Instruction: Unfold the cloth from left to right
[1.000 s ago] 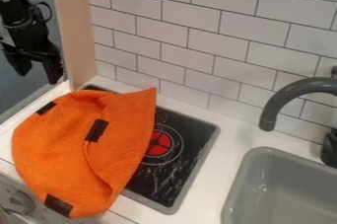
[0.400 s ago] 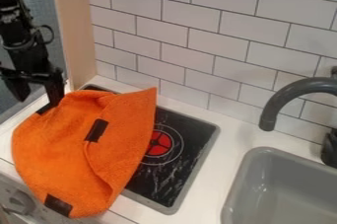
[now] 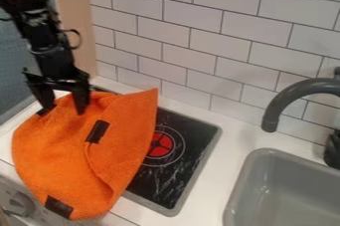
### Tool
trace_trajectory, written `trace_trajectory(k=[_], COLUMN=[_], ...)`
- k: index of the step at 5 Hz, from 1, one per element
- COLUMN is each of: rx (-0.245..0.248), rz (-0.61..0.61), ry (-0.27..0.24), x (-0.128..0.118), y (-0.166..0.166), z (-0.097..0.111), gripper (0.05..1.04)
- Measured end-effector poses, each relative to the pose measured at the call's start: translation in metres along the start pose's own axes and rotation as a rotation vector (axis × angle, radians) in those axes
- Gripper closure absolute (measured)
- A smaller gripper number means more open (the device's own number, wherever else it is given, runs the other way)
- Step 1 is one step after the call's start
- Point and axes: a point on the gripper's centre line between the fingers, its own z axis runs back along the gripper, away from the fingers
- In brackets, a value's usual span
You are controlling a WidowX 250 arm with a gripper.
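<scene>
Orange cloth [image 3: 56, 150] with black patches, black-and-white marbled stovetop [image 3: 189, 170], red burner [image 3: 160, 144], grey sink [image 3: 292, 190]

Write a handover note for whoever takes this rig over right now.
Gripper: black two-finger gripper open, over the upper-left edge of the cloth, nothing clamped; contact with the cloth can't be judged.
Cloth: orange fabric cloth with black patches, folded over, lying across the white counter and the left part of the black stovetop.
Done: gripper is at the cloth.
Left: grasp an edge, open the fold toward the right, let go.
</scene>
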Motion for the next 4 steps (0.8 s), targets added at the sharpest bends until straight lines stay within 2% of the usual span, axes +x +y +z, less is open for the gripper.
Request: trace_trajectory(k=[1,2,3,4], rx=[0.028,0.022,0.045,0.066], rz=[0.004,-0.009,-0.026,-0.039], ry=[0.000,0.037,0.032,0.049], x=[0.006,0.002,0.004,0.001], y=[-0.019,-0.026,-0.029,-0.029], z=[-0.002,-0.017,-0.022,-0.030], gripper=[0.083,0.083,0.083,0.083])
